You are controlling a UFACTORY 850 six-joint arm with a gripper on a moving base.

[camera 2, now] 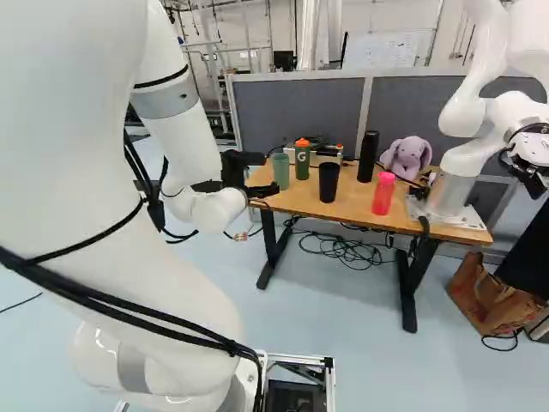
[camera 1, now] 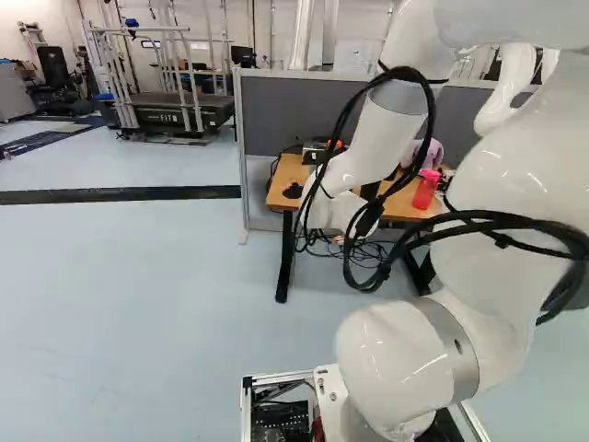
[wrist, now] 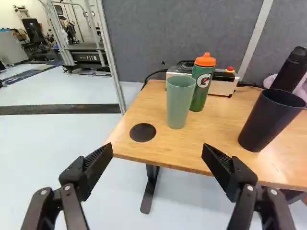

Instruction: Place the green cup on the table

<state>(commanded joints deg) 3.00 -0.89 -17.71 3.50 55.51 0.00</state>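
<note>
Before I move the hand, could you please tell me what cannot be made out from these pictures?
- Wrist view: the inner bottom of the green cup, hidden by its near wall.
- Wrist view: the inner bottom of the dark cup, likewise hidden.
- Left base view: the green cup itself, behind the arm.
- Right base view: the writing on the whiteboard, too small.

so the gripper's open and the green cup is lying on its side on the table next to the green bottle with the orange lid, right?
Not quite: the wrist view shows the green cup standing upright on the table, not lying on its side. The gripper is open, and the green bottle with the orange lid is next to the cup.
</note>
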